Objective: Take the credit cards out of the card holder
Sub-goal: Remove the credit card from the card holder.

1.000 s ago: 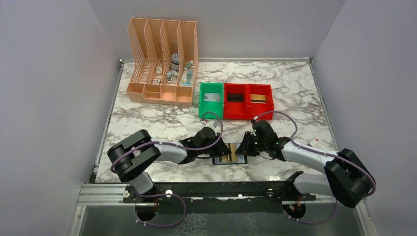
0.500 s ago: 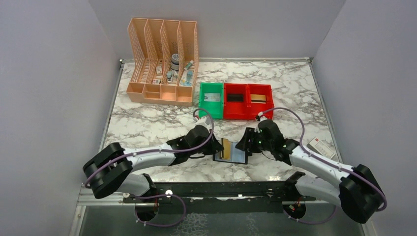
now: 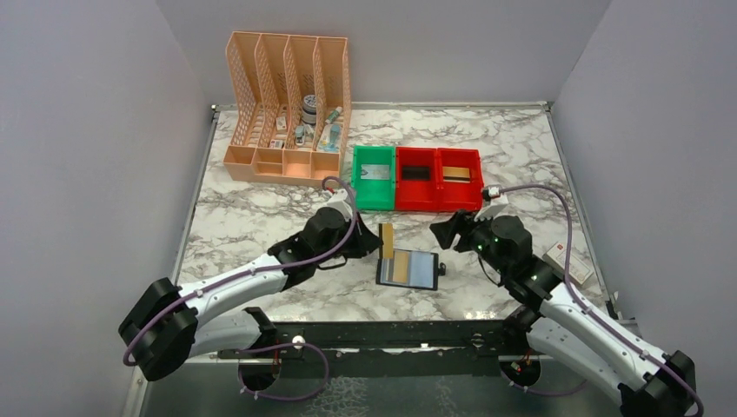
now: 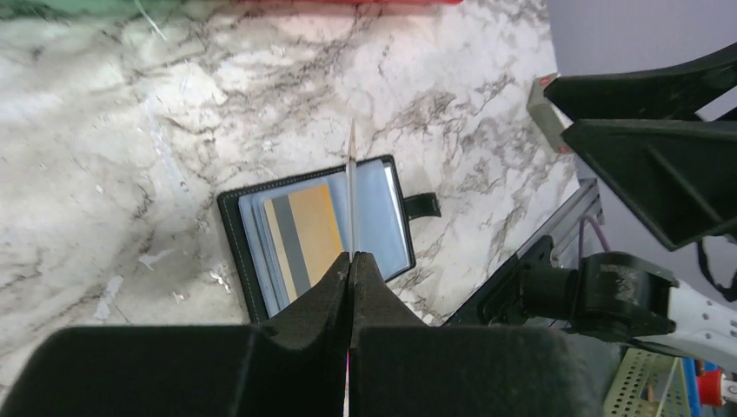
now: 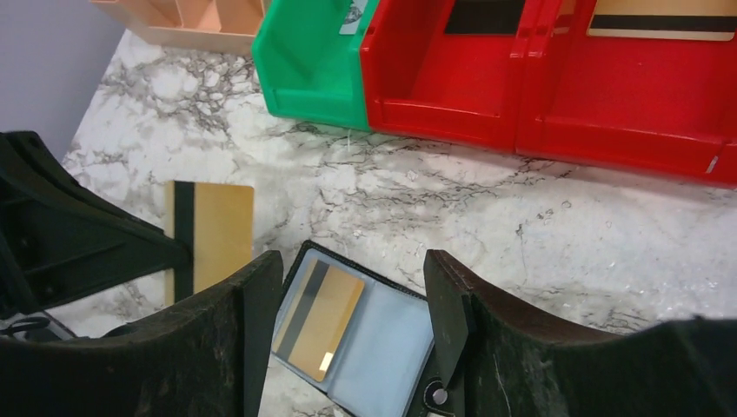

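Observation:
The card holder (image 3: pixel 408 270) lies open on the marble, black with grey-blue panels (image 4: pixel 382 204). One tan credit card (image 5: pixel 320 318) with a dark stripe still sits in its left half. My left gripper (image 3: pixel 371 242) is shut on another tan credit card (image 3: pixel 388 240), held on edge just above the holder's far left corner. That card shows edge-on (image 4: pixel 352 182) in the left wrist view and face-on (image 5: pixel 215 233) in the right wrist view. My right gripper (image 3: pixel 446 232) hovers open to the right of the holder, touching nothing, with the holder visible between its fingers (image 5: pixel 448 287).
A green bin (image 3: pixel 374 195) and two joined red bins (image 3: pixel 439 196) stand behind the holder, with cards inside them. A peach lattice organizer (image 3: pixel 287 109) stands at the back left. A white box with a red mark (image 3: pixel 569 261) lies near the right table edge.
My left gripper closed on a tan card and drew it out of the holder, up and back. My right gripper opened, let go of the holder and moved up and back.

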`<state>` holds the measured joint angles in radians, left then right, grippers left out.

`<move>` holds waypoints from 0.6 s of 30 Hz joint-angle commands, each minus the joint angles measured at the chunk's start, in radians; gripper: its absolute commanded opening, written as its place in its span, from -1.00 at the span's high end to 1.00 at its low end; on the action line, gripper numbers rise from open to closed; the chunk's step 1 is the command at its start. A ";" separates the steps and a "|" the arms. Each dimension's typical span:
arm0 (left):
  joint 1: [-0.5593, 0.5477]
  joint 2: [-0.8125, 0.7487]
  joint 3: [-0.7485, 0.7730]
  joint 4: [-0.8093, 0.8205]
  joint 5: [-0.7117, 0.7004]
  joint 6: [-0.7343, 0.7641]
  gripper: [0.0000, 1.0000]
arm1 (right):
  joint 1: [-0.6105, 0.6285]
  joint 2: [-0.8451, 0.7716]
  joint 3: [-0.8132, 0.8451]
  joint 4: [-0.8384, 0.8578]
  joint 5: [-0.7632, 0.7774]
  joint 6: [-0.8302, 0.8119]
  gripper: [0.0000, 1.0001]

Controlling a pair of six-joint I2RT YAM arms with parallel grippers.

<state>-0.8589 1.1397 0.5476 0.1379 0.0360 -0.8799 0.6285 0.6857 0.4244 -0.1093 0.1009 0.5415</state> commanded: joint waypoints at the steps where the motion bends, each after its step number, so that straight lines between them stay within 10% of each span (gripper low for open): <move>1: 0.093 -0.068 -0.041 0.067 0.141 0.040 1.00 | 0.001 0.073 0.065 -0.039 0.047 -0.064 -0.24; 10: 0.225 -0.190 -0.131 0.177 0.272 0.006 1.00 | -0.349 0.260 0.062 0.172 -0.682 0.064 -0.25; 18: 0.239 -0.198 -0.217 0.378 0.368 -0.123 1.00 | -0.371 0.379 0.008 0.400 -0.999 0.173 -0.26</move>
<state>-0.6235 0.9436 0.3721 0.3527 0.3111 -0.9230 0.2607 1.0416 0.4812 0.1139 -0.6415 0.6361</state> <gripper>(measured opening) 0.011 0.626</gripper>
